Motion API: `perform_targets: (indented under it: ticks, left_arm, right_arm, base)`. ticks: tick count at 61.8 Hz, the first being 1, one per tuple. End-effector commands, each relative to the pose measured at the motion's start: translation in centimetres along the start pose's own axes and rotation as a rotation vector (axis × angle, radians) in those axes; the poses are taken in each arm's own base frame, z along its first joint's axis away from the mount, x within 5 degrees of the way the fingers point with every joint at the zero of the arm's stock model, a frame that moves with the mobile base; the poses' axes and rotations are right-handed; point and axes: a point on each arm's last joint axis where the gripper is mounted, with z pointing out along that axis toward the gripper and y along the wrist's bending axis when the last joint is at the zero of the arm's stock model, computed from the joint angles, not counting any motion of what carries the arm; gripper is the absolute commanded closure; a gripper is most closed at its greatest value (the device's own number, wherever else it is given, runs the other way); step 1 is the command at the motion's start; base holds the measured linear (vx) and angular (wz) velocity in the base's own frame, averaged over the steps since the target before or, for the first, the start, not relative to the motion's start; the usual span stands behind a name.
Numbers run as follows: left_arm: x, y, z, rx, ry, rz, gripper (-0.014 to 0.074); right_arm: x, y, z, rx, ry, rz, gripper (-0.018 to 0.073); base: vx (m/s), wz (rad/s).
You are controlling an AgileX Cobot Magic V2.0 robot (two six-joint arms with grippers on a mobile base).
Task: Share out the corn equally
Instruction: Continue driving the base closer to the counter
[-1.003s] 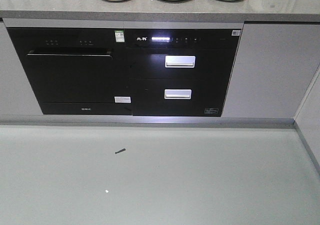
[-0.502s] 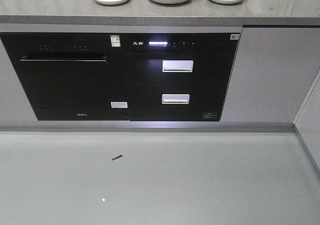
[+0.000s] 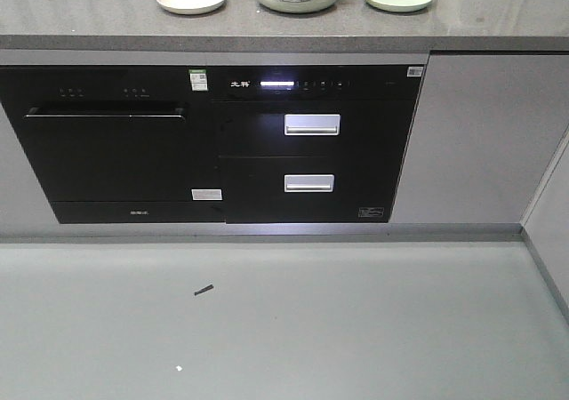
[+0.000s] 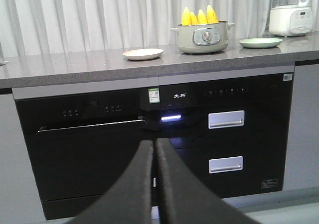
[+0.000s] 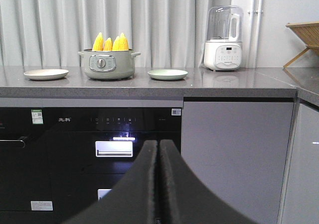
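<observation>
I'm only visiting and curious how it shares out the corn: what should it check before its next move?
1. Even number to split: ok, four corn cobs stand in the pot.
2. The cream plate empty: ok.
3. The green plate empty: ok.
4. The left gripper open to grasp: not ok, shut.
5. The right gripper open: not ok, shut.
6. The counter within reach: not ok, still too far off.
</observation>
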Motion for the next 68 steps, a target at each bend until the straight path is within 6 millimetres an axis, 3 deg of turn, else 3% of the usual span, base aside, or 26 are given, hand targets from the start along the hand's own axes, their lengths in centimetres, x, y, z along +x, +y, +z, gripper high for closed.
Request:
perform_targets:
  ticks: [1, 68]
  left_arm:
    - [-0.68, 0.10, -0.14, -0.012, -0.089, -0.004, 0.0603]
    - [-0.68, 0.10, -0.14, -0.012, -0.089, -0.004, 0.0603]
  right_arm:
    - [-0.40, -0.01, -0.05, 0.003, -0.070, -0.018, 0.0564]
    - [-0.40, -0.01, -0.05, 0.003, -0.070, -0.018, 0.0564]
  base:
    - [0.07, -0.01]
    - [0.07, -0.02]
